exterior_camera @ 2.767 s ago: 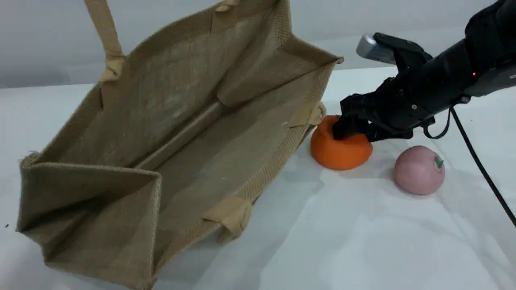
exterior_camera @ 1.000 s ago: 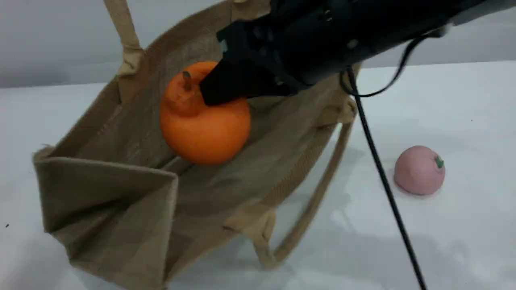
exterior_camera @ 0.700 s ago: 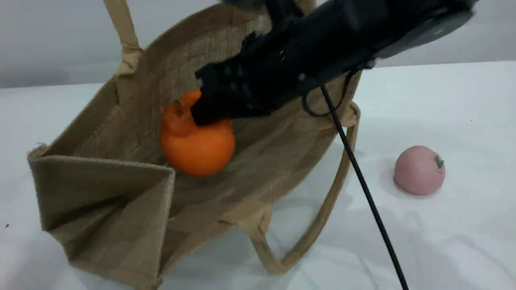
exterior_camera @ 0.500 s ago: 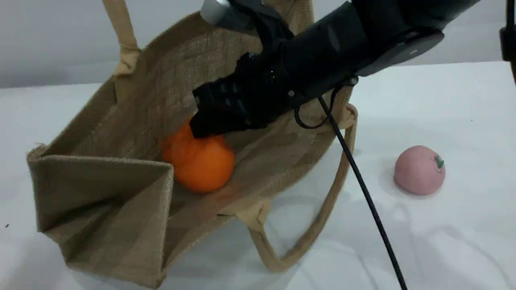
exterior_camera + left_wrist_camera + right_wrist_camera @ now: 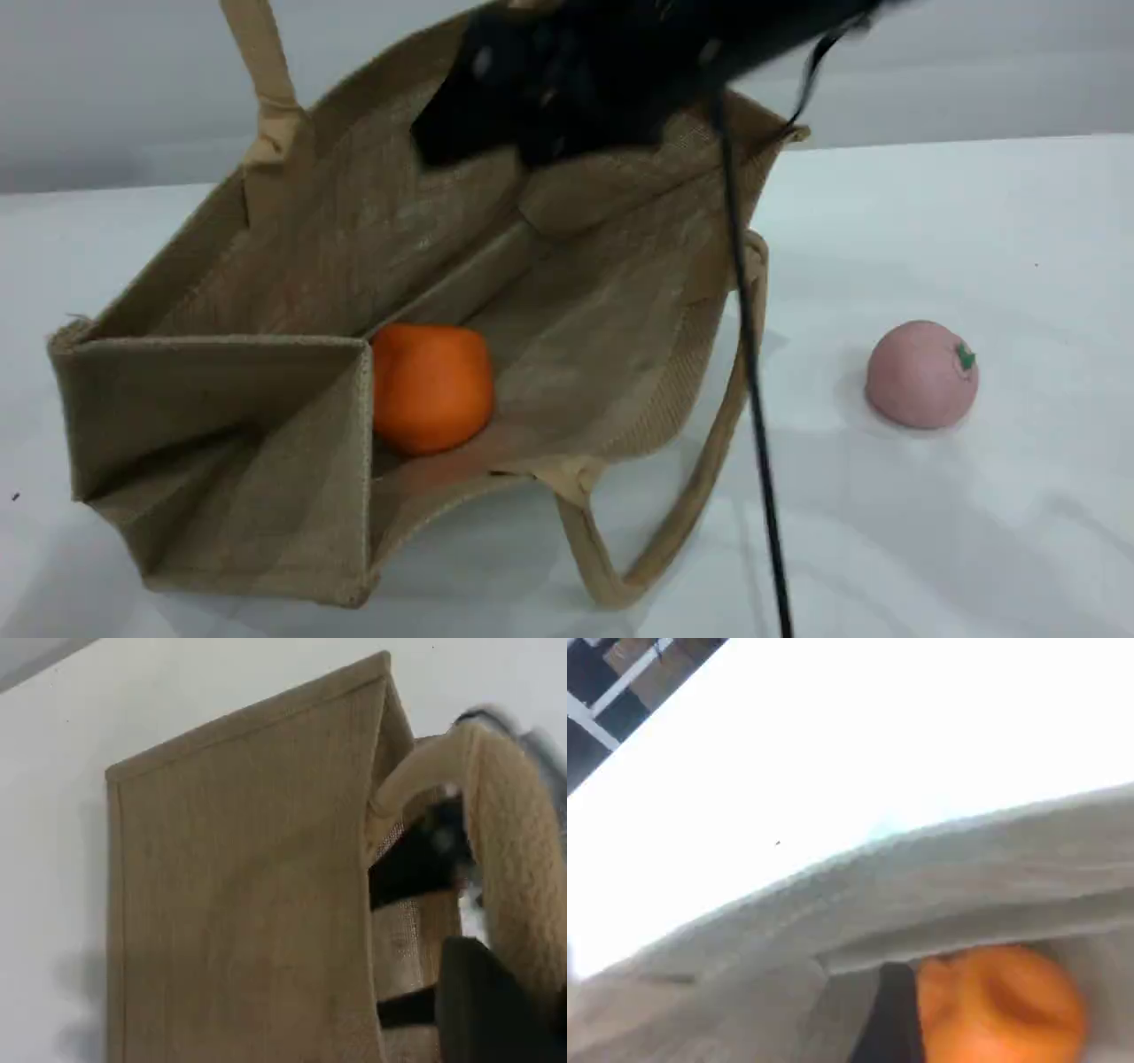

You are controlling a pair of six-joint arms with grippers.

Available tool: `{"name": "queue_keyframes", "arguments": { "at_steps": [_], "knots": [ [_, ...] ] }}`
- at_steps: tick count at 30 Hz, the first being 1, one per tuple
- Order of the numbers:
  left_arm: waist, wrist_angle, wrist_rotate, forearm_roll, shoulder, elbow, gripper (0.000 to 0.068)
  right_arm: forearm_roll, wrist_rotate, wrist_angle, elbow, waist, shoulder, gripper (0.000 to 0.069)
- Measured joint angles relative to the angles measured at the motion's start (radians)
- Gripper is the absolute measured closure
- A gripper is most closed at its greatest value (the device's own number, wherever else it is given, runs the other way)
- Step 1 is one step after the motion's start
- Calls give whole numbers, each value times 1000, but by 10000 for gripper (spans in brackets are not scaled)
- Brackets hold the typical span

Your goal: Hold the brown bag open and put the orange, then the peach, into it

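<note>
Your orange lies inside the brown bag; the peach sits apart on the surface. Your left fingers are clamped on a bag handle. I cannot tell whether your blurred right fingers are apart.

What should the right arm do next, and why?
Probably swing right and descend toward the peach. The orange already lies free inside the brown bag, the right gripper is up above the bag, and the peach sits alone on the table.

Blurred black arm, black cable
</note>
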Motion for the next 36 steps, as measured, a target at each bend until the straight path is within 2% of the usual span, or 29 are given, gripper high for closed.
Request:
{"name": "queue_keyframes", "arguments": {
  "at_steps": [8, 13, 18, 23, 29, 36],
  "knots": [
    [0, 0, 0, 0, 0, 0, 610, -515, 421, 97, 3, -192, -193, 166],
    [0, 0, 1, 0, 0, 0, 610, -701, 551, 73, 75, -324, -194, 167],
    [0, 0, 2, 0, 0, 0, 610, -694, 552, -81, 201, -426, -187, 167],
    [0, 0, 2, 0, 0, 0, 610, -648, 552, -211, 285, -434, -147, 167],
    [0, 0, 0, 0, 0, 0, 610, -559, 493, -237, 288, -434, -33, 167],
    [0, 0, -2, -2, 0, 0, 610, -360, 302, -224, 288, -434, 86, 167]
  ]
}}
